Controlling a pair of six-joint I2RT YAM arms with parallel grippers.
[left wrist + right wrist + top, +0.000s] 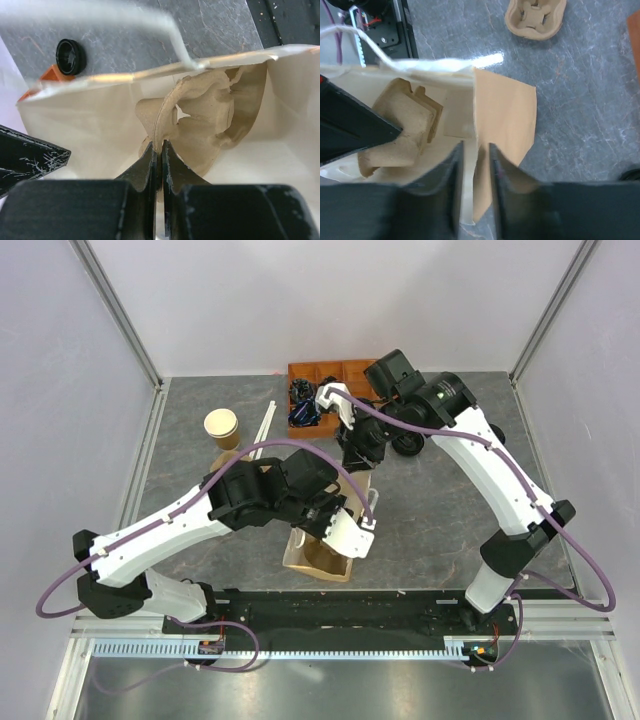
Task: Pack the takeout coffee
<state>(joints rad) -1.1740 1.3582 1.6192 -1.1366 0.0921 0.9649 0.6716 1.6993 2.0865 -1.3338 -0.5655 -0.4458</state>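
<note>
A brown paper bag stands open in the middle of the table. My left gripper reaches into it from above, shut on the thin edge of a pulp cup carrier inside the bag. My right gripper straddles the bag's far rim. Its jaws stand a little apart with the bag wall between them, not pinched. No lidded takeout coffee shows clearly. A round black lid lies near the orange tray, and I cannot tell whether a cup is under it.
A lidless tan cup stands at the back left beside a white stick. An orange compartment tray sits at the back centre. A second pulp carrier lies on the slate beyond the bag. Frame posts rise at the back corners.
</note>
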